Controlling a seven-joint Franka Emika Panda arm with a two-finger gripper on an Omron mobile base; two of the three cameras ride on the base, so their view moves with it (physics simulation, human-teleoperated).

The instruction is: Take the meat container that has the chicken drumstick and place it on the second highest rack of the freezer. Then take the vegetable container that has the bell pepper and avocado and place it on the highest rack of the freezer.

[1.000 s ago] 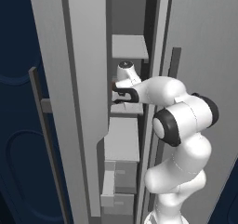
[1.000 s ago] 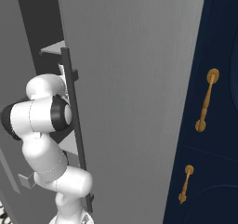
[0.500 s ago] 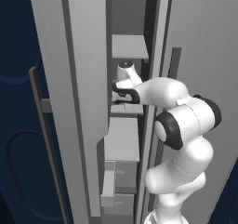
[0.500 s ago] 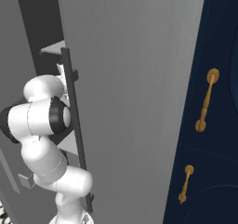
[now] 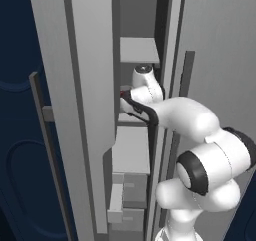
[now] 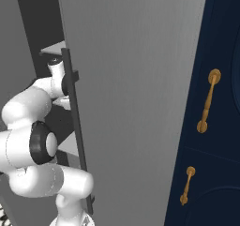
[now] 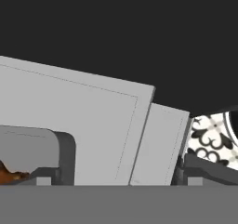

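Since a second ago the gripper [image 7: 109,174] has sprung wide, its finger tips far apart. From the hand, a grey container [image 7: 44,153] sits at the lower left, a reddish-brown scrap of the chicken drumstick [image 7: 8,174] cut off by the edge. Inside the freezer [image 5: 90,85], the white arm hides the second highest rack [image 5: 129,118].

We saw the arm [image 5: 175,117] reaching through the freezer's [image 5: 90,110] narrow opening between its two door panels. The highest rack [image 5: 139,50] sat just above the wrist, and the second highest rack [image 5: 131,119] just beneath it.
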